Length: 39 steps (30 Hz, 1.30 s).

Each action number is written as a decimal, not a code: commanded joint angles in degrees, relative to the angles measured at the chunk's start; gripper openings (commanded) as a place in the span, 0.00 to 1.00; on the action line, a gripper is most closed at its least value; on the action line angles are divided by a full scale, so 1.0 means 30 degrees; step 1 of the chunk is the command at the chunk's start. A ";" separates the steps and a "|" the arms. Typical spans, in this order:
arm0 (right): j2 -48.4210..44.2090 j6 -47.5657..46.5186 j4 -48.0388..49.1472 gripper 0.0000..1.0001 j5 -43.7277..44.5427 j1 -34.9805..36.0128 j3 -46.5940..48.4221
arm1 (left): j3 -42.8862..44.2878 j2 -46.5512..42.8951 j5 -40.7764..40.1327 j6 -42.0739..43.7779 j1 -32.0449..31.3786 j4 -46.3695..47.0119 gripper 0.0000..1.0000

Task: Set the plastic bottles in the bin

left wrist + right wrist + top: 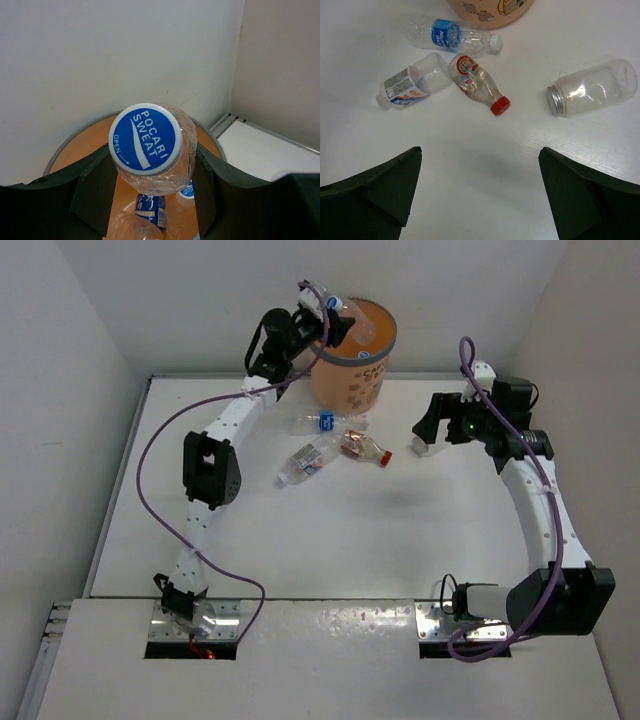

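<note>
Because the left gripper (150, 165) pinches a bottle (146, 139) directly above the bin (82, 142), release should suffice. The right gripper (480, 167) gapes wide, empty.

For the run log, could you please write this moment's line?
left claw: shut on blue-capped bottle above bin | right claw: open, empty | red-capped bottle: lying on table

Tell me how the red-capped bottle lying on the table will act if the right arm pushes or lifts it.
The red-capped bottle lies on its side and has a round body, so a push would probably roll it. It looks nearly empty, so it is likely light to lift. Its thin clear wall may dent when squeezed.
</note>
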 commanded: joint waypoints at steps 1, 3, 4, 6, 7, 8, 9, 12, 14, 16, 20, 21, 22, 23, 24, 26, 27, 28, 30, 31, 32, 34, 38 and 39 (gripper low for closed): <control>-0.0505 -0.0784 -0.0038 0.98 0.0189 -0.0059 -0.0082 | 0.0520 -0.0254 -0.1601 0.0759 -0.0108 0.0976 0.34; -0.0300 -0.0784 -0.0038 0.99 0.0334 -0.0059 -0.0169 | 0.0694 0.0242 -0.1602 0.1460 -0.0108 0.0798 0.52; -0.0242 -0.0900 -0.0125 0.99 0.0307 -0.0030 -0.0111 | 0.0696 0.0244 -0.1776 0.1464 -0.0108 0.0624 0.61; -0.0096 -0.1017 -0.0184 0.99 0.0277 0.0203 -0.0053 | 0.0931 0.0244 -0.2013 0.1728 -0.0108 0.0361 0.76; -0.0066 -0.1250 -0.0184 0.99 0.0335 0.0292 -0.0023 | 0.0931 0.0244 -0.2303 0.1728 -0.0108 0.0185 0.87; -0.0008 -0.1484 -0.0155 0.99 0.0336 0.0496 0.0035 | 0.0931 -0.0046 -0.2306 0.1902 -0.0108 0.0183 0.91; 0.0051 -0.2444 -0.0155 0.99 0.0510 0.1397 0.0036 | 0.0931 -0.0281 -0.2132 0.2107 -0.0108 -0.0107 0.95; 0.0461 -0.5014 -0.0359 0.99 0.1269 0.3277 0.0445 | 0.0638 -0.1569 -0.1956 0.2109 -0.0108 -0.0489 0.98; 0.1133 -0.5936 -0.0418 0.99 0.1448 0.4358 0.1060 | 0.0433 -0.2214 -0.1575 0.1730 0.0300 -0.0723 1.00; 0.2094 -0.7898 -0.0564 0.99 0.1565 0.5475 0.2108 | 0.0433 -0.3297 -0.1310 0.0769 0.0882 -0.1018 1.00; 0.3886 -1.3390 -0.1413 0.99 0.2470 0.8608 0.4105 | -0.2197 -0.6516 -0.0406 -0.2543 0.2963 -0.0932 1.00; 0.4672 -1.4049 -0.1531 0.99 0.2590 0.9860 0.4804 | -0.2900 -0.7249 -0.0082 -0.3158 0.3490 -0.0930 1.00; 0.5028 -1.4664 -0.1764 0.99 0.2823 1.0221 0.5101 | -0.4444 -0.8677 0.0298 -0.3716 0.4047 -0.0930 1.00; 0.6192 -1.6179 -0.1882 0.99 0.2884 1.0515 0.6119 | -0.5330 -0.9417 0.0940 -0.4533 0.5067 -0.0930 1.00; 0.6610 -1.6658 -0.1942 0.99 0.2884 1.1301 0.6507 | -0.6238 -1.0149 0.1178 -0.4831 0.5600 -0.0930 1.00; 0.8649 -1.8319 -0.2990 0.99 0.2768 1.1804 0.8284 | -0.8750 -1.2165 0.1822 -0.5301 0.7206 -0.1106 1.00; 0.9129 -1.8825 -0.3548 0.99 0.2767 1.2474 0.8646 | -0.9492 -1.2758 0.2695 -0.5303 0.7796 -0.1425 1.00; 0.9539 -1.9353 -0.3785 0.99 0.2970 1.2712 0.9026 | -1.0137 -1.3286 0.3226 -0.5303 0.8295 -0.1747 1.00; 1.1297 -2.1461 -0.4050 0.99 0.3439 1.3269 0.9820 | -1.1837 -1.4514 0.4803 -0.5303 0.9726 -0.2217 1.00; 1.2084 -2.2076 -0.4197 0.99 0.3702 1.3532 1.0285 | -1.2307 -1.4870 0.5278 -0.5535 1.0200 -0.2219 1.00; 1.2585 -2.3446 -0.4430 0.99 0.3937 1.3767 1.0551 | -1.3037 -1.5134 0.5717 -0.5538 1.0582 -0.2509 1.00; 1.4077 -2.4101 -0.4462 0.99 0.4347 1.4060 1.1519 | -1.3743 -1.5865 0.6832 -0.6121 1.1695 -0.2688 1.00; 1.6336 -2.5624 -0.4255 0.99 0.4964 1.4296 1.3070 | -1.5882 -1.6776 0.7683 -0.6475 1.2722 -0.2483 1.00; 1.7095 -2.5801 -0.4518 0.99 0.5225 1.4326 1.4175 | -1.6379 -1.7039 0.7685 -0.6475 1.2898 -0.2483 1.00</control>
